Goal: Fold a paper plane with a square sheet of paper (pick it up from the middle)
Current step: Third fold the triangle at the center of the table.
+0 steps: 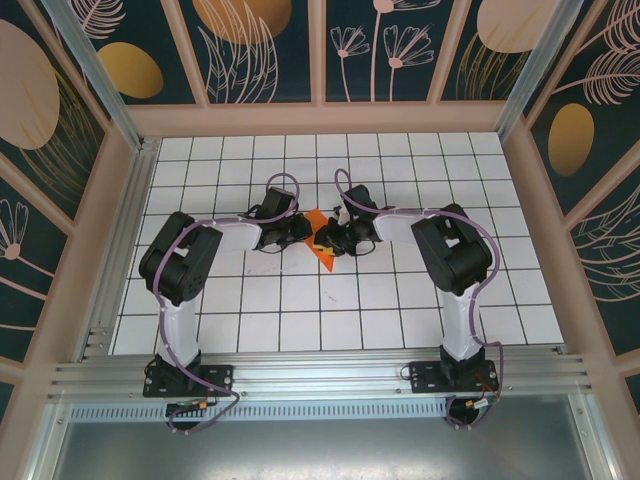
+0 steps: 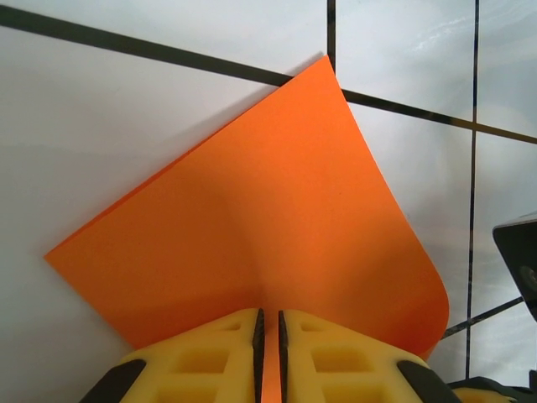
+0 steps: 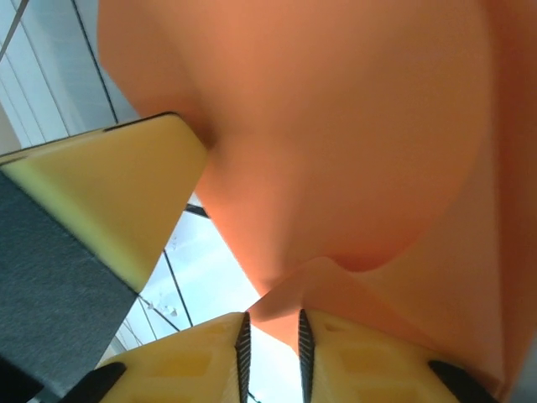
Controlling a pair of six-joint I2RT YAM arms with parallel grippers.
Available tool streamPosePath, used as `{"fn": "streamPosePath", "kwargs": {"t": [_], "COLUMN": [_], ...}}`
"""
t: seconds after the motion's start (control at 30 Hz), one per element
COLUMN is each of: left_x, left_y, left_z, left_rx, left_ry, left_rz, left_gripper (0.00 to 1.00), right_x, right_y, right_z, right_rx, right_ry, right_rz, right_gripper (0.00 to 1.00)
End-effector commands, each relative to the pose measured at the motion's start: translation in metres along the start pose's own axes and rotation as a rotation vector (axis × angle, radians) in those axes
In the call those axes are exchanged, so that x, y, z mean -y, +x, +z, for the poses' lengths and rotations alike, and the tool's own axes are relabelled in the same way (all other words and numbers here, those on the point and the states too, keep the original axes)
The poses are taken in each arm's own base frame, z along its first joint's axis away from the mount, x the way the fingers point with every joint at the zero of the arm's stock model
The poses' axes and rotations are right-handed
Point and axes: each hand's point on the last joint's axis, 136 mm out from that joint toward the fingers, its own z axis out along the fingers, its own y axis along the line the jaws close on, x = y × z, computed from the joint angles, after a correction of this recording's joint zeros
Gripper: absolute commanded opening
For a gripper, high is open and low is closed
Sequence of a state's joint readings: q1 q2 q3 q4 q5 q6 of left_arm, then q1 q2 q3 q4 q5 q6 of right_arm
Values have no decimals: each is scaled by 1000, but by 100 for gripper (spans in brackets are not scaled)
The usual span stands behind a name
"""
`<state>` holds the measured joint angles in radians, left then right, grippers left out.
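The white-tiled table [image 1: 330,310] is spanned near its middle by the square sheet of paper [image 2: 277,218], raised and bowed between both arms, apparently so a crease can be set. The sheet is beneath the slightly open left gripper [image 2: 268,317]. The right gripper [image 3: 273,323] is narrowly parted at a folded tip, and whether it grips cannot be told.

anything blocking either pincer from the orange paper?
Nothing visible. The left pincer is slightly parted over the orange paper. The right pincer is slightly parted, with a folded corner of the same sheet between its fingers.
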<state>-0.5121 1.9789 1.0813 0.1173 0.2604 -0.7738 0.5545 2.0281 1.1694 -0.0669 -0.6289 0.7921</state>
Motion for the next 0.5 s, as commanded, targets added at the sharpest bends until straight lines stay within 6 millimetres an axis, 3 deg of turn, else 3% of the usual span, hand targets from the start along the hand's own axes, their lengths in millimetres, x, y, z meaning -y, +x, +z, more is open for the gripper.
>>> {"fn": "streamPosePath", "kwargs": {"t": [0.0,0.17,0.47], "left_x": [6,18,22], "left_y": [-2,10,35], "left_z": [-15,-25,-25], "left_rx": [3,-35,-109], "left_ry": [-9,72,135], "left_rz": [22,23,20], "left_gripper": [15,17,19], "right_x": [30,35,37], "right_y": [6,8,10], "right_z": [8,8,8], "right_rx": [-8,-8,-12], "right_ry": [81,95,99], "right_rz": [42,48,45], "right_gripper": [18,4,1]}}
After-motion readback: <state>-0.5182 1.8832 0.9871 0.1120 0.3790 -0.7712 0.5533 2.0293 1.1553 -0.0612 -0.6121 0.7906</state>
